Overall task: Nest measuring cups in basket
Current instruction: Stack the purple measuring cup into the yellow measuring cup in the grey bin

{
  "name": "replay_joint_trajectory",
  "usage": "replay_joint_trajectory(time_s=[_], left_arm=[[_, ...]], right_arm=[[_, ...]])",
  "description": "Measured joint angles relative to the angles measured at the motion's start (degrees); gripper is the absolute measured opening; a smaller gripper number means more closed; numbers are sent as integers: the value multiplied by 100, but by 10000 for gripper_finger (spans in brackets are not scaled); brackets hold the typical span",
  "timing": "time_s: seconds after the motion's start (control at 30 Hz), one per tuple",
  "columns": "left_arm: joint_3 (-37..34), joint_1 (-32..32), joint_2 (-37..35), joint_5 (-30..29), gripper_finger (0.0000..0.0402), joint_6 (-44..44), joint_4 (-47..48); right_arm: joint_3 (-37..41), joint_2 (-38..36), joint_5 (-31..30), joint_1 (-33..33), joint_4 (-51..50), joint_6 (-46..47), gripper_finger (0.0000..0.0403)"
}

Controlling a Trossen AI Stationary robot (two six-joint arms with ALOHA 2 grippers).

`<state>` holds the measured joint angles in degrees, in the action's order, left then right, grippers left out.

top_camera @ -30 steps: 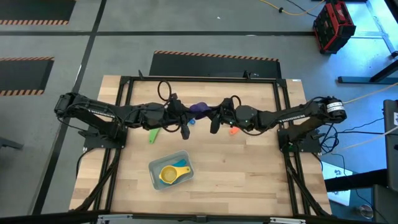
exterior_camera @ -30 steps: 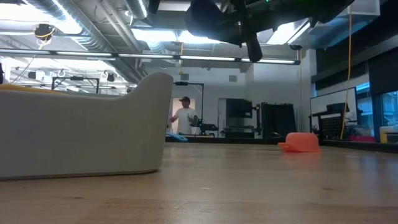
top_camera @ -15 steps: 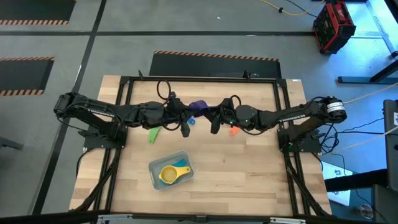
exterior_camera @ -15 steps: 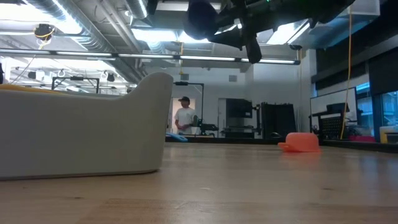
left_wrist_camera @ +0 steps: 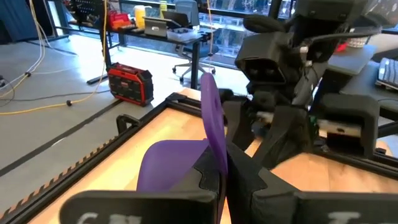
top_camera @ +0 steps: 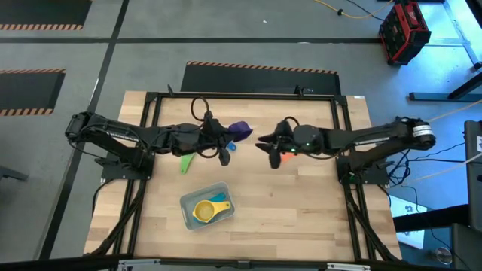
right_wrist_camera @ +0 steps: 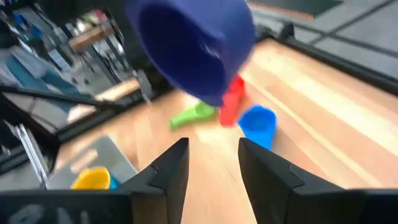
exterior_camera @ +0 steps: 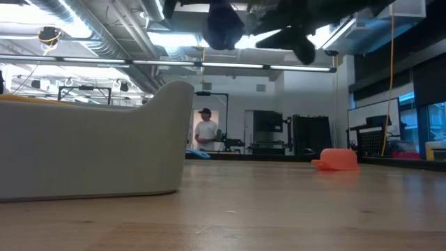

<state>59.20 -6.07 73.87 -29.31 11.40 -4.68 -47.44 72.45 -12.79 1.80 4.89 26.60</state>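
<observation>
My left gripper [top_camera: 228, 138] is shut on the purple measuring cup [top_camera: 240, 129] and holds it above the table's middle. The cup's mouth faces the table's front; my right gripper [right_wrist_camera: 213, 146] stands open just to the cup's right [top_camera: 264, 143] with nothing between its fingers. On the table below lie the blue cup [right_wrist_camera: 257, 122], the red cup [right_wrist_camera: 231, 102] and the green cup [top_camera: 187, 162]. The orange cup [top_camera: 284, 156] lies mouth down under the right gripper. The basket [top_camera: 188, 214] near the front holds the yellow cup [top_camera: 203, 211] and the teal cup [top_camera: 221, 199]. My left gripper pinches the purple cup between its two fingers at the near end of the thin, flat handle-and-rim strip [left_wrist_camera: 219, 163], which stands on edge. The fingers come level from the table's left. The cup is lifted clear and lies on its side, its bowl [left_wrist_camera: 168, 165] bulging to one side.
A black frame [top_camera: 241, 96] runs around the tabletop. Bare wood lies right of the basket and along the front edge. A person [exterior_camera: 205, 130] stands far off in the room behind the table.
My right gripper has drawn back from the purple cup toward the table's right edge and tipped up nearer to level. The purple cup stays in the left gripper, in the same place.
</observation>
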Motion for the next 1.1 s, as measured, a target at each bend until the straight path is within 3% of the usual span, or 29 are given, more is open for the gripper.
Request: replay_joint_trajectory(time_s=[0.17,0.5,0.73,0.83,1.1], left_arm=[[0,-2,0,1026,0,2,43],[0,241,2,4702,0,412,234],[0,570,4,7134,0,1378,385],[0,547,4,7600,0,1549,781],[-1,122,145,7656,1,1530,2018]], right_arm=[[0,-568,120,-2,-1220,10,144],[-2,-801,271,-2,-2028,10,144],[-7,-788,404,-4,-2027,10,144],[-7,-786,404,-4,-2027,11,144],[-7,-783,404,-4,-2024,10,144]])
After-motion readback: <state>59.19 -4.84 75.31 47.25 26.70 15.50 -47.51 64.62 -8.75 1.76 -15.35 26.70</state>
